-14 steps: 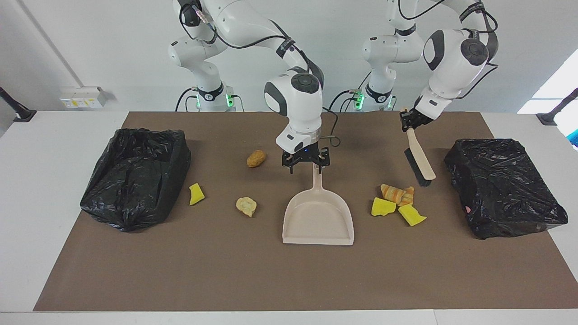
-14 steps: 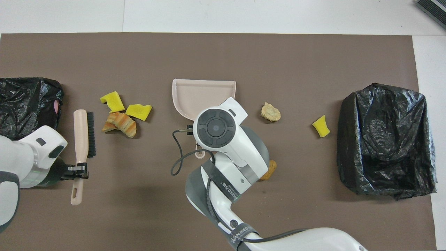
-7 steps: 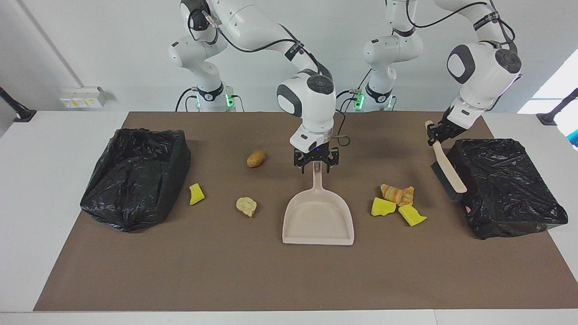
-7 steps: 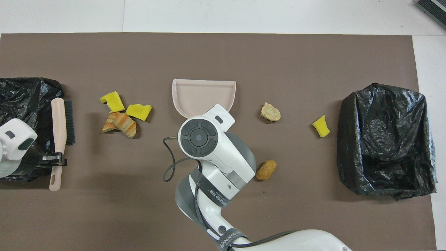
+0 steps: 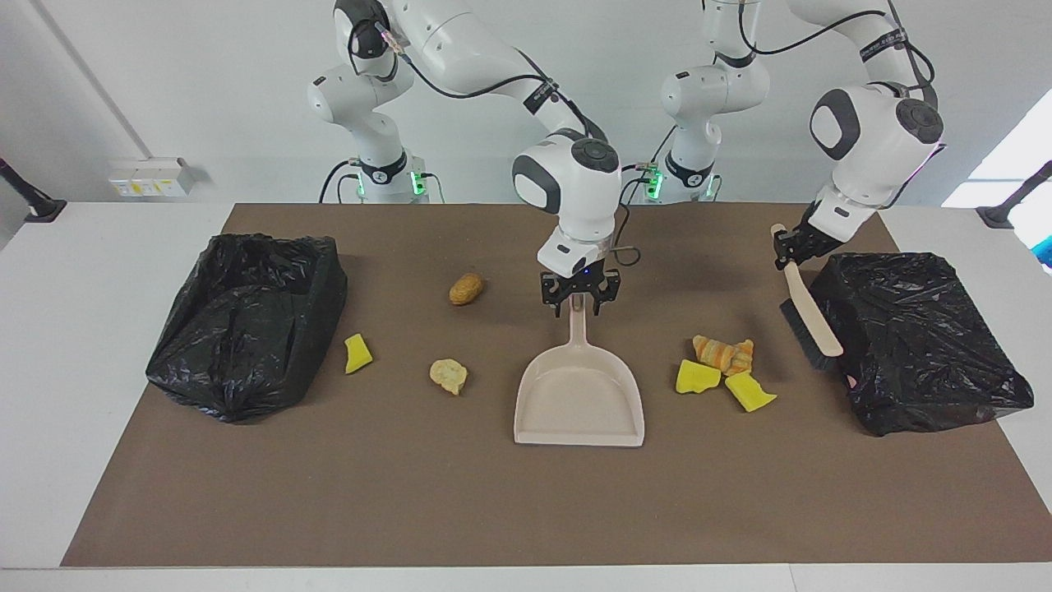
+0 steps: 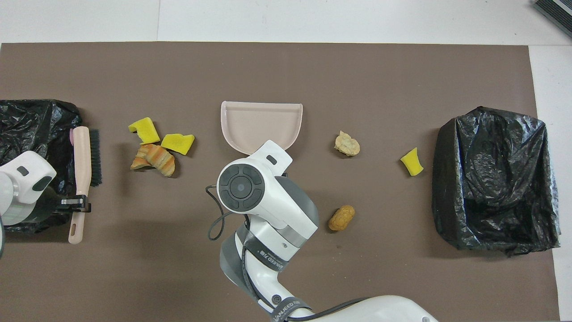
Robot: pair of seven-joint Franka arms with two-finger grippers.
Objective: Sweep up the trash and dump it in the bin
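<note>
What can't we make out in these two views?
- Dustpan handle: overhead, covered by the right arm's wrist.
- Right gripper at that handle: grip not readable in the facing view.
- Bin at the left arm's end: overhead, cut by the edge and the left arm.
- Pink item on it: too small.

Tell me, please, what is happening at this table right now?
Cleanup is about to start. The left claw holds the brush in the air beside a black bin. The right claw is at the dustpan handle. No trash has been swept in yet.
</note>
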